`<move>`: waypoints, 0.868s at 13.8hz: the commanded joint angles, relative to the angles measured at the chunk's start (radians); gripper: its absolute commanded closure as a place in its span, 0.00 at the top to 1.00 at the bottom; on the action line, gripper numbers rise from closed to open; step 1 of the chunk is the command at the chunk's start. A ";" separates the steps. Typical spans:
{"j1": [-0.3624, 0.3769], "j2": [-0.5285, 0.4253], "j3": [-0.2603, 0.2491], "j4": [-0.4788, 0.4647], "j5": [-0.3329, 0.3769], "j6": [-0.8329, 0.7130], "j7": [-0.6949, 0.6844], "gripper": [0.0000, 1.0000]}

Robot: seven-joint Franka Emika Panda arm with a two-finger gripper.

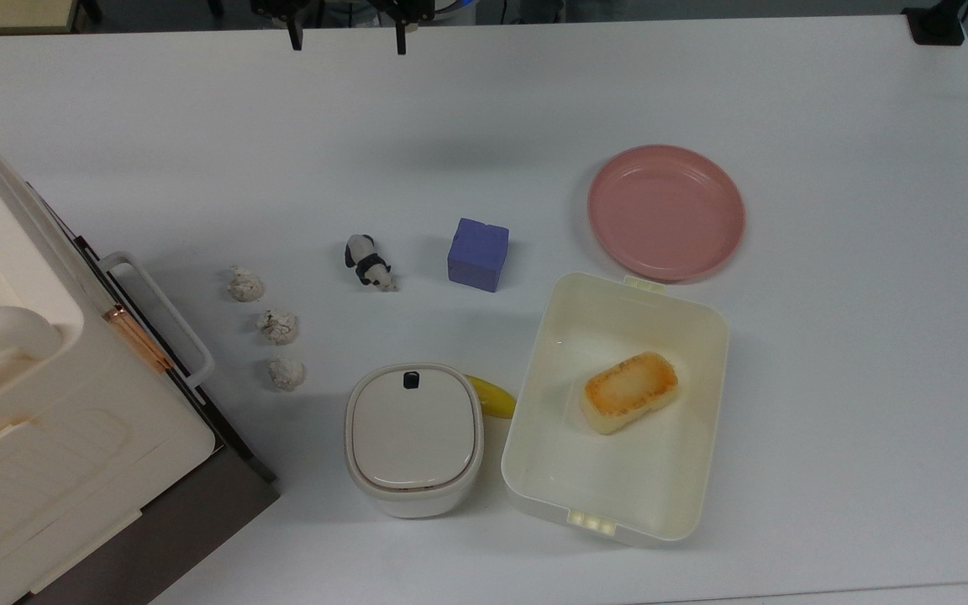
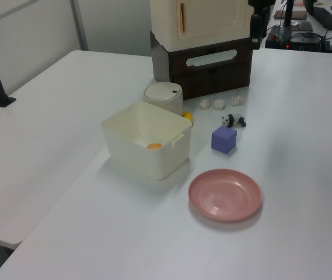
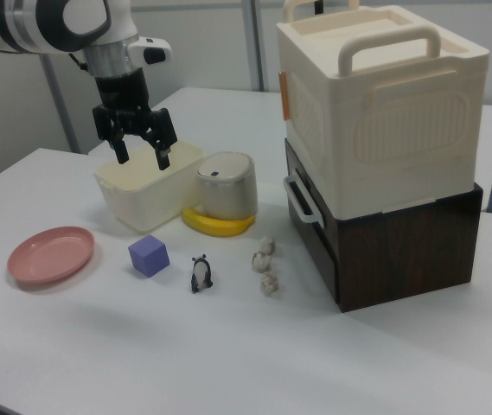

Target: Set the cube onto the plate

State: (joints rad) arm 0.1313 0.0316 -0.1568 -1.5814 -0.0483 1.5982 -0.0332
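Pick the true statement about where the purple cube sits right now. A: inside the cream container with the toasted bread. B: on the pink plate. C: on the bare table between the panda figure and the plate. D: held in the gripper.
C: the top view shows the cube resting on the table, with the panda figure on the top view's left and the empty plate on its right, while the open gripper hangs above, holding nothing.

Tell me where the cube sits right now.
In the top view, the cube rests on the table between the panda on its left and the plate on its right, touching neither.
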 commanded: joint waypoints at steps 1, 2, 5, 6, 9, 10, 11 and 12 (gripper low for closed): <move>-0.001 -0.030 0.000 -0.029 0.011 0.028 0.016 1.00; -0.001 -0.029 -0.003 -0.028 0.011 0.029 0.016 1.00; -0.002 -0.030 -0.003 -0.028 0.011 0.028 0.016 1.00; -0.002 -0.030 -0.003 -0.028 0.011 0.029 0.016 1.00; 0.001 -0.027 -0.007 -0.026 0.011 0.028 0.016 1.00; 0.004 -0.029 -0.003 -0.031 0.011 0.019 0.016 1.00; -0.002 -0.027 -0.003 -0.029 0.011 0.022 0.013 1.00; -0.004 -0.029 -0.004 -0.028 0.011 0.025 0.009 1.00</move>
State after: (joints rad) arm 0.1230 0.0310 -0.1562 -1.5808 -0.0477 1.5995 -0.0324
